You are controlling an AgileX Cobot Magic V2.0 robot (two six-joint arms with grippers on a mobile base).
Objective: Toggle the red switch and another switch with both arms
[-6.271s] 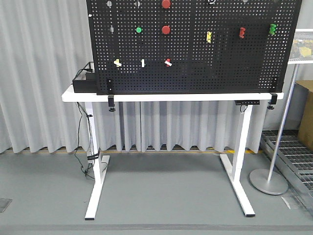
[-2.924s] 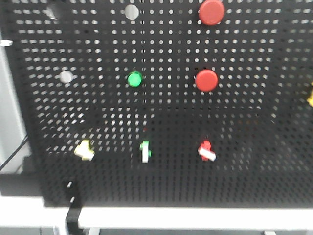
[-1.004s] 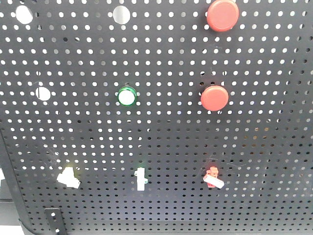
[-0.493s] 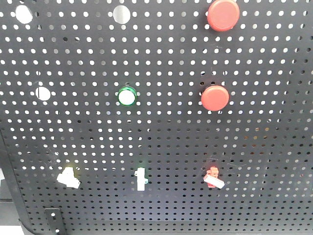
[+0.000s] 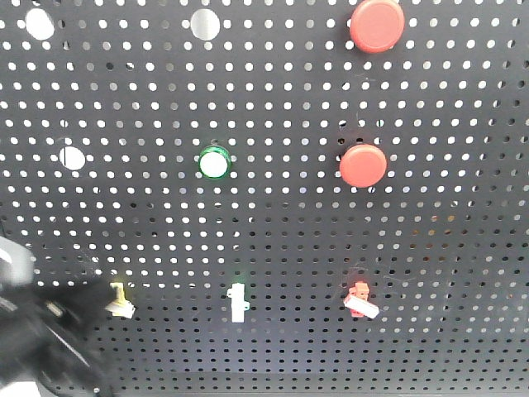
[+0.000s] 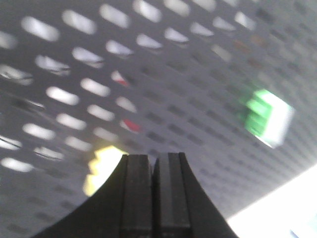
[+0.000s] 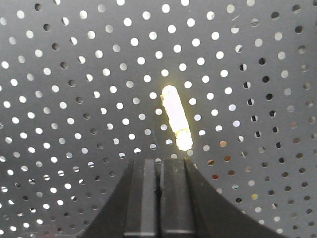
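Tiny red-based toggle switch [image 5: 360, 299]: lower right of black perforated board [image 5: 289, 215]. Second, pale-yellow-based toggle [image 5: 121, 302]: lower left, edge behind motion-blurred left gripper [image 6: 153, 157]. Fingers of both grippers pressed together. Overexposed lever [image 7: 176, 118] ahead of right gripper [image 7: 159, 161]; base colour unreadable.

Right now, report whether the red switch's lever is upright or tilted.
Tilted: the red switch shows its white lever slanting down to the right.

Test lab: black pegboard [image 5: 463, 248] (red push buttons [image 5: 363, 165], red switch [image 5: 360, 298]).
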